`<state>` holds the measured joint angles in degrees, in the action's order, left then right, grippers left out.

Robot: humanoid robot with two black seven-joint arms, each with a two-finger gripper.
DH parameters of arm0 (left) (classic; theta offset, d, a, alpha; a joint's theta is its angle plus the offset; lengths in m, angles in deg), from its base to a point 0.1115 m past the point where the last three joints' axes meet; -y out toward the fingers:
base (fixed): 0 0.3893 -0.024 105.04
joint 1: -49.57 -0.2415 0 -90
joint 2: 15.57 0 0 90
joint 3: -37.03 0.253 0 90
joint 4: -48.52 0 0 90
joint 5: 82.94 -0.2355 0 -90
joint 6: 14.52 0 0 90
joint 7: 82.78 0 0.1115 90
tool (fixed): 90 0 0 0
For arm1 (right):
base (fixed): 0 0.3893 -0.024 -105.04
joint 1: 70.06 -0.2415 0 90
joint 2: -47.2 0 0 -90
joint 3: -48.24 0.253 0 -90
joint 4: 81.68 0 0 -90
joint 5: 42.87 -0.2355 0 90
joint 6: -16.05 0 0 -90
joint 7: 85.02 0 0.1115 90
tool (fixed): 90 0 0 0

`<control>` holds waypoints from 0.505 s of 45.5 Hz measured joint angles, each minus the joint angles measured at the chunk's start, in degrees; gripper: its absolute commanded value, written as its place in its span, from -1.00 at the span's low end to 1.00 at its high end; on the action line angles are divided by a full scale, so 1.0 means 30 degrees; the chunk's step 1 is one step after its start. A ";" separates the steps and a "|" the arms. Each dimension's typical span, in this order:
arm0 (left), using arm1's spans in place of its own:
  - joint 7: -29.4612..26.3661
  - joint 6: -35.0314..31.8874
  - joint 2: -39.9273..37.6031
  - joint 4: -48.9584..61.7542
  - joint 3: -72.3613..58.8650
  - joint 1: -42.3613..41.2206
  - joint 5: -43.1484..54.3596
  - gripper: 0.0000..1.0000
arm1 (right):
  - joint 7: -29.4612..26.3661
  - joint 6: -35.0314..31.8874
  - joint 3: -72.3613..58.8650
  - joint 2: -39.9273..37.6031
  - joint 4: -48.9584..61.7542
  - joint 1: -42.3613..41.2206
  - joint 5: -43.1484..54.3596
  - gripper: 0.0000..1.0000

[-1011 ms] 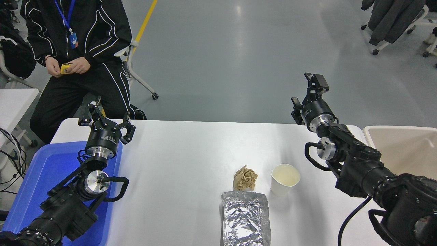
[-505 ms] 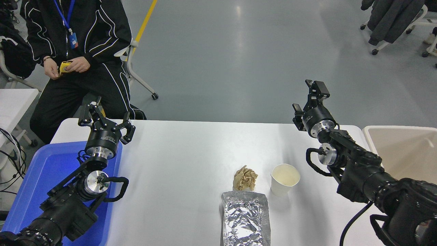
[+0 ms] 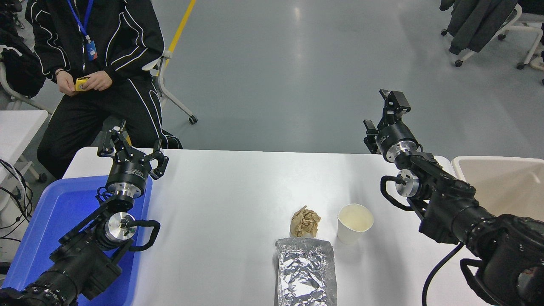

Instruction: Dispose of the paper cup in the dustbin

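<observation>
Cup [image 3: 355,223] upright on table [image 3: 229,191], untouched, beside paper ball [image 3: 305,222] and foil [image 3: 306,272].
Right gripper [image 3: 382,111] raised over table's far edge, well apart from cup, fingers spread, empty. Bin [image 3: 501,187] at right edge. Left gripper [image 3: 131,148] parked over blue tray [image 3: 46,221], fingers spread.

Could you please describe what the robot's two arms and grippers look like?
Both arms are matte black with silver metal wrist rings and discs. A looped black cable hangs beside each wrist. The left gripper and right gripper are black, with angular skeletal jaws.
</observation>
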<state>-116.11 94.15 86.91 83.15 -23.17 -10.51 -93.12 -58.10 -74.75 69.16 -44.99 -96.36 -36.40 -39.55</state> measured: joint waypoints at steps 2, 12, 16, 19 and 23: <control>0.0000 0.0000 0.0000 0.0000 0.0000 0.0000 0.0000 1.00 | -0.0001 0.0000 -0.0364 -0.0008 0.0009 -0.0117 -0.0002 1.00; 0.0005 -0.0001 0.0000 -0.0001 0.0001 0.0007 -0.0007 1.00 | -0.0008 -0.0002 -0.2462 -0.0642 -0.0050 -0.0612 -0.0017 1.00; 0.0010 -0.0001 0.0000 -0.0001 0.0004 0.0009 -0.0007 1.00 | -0.0012 -0.0040 -0.3618 -0.1017 -0.0058 -0.0943 -0.0016 1.00; 0.0009 -0.0001 0.0000 -0.0001 0.0004 0.0010 -0.0007 1.00 | -0.0038 -0.0152 -0.4770 -0.1306 -0.0067 -0.1235 0.0060 1.00; 0.0009 -0.0003 -0.0001 -0.0001 0.0004 0.0012 -0.0006 1.00 | -0.0066 -0.0434 -0.6733 -0.1692 -0.0072 -0.1751 0.0332 1.00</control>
<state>-116.08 94.14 86.91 83.15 -23.16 -10.48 -93.14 -58.29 -76.05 48.96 -50.07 -96.57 -41.65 -38.56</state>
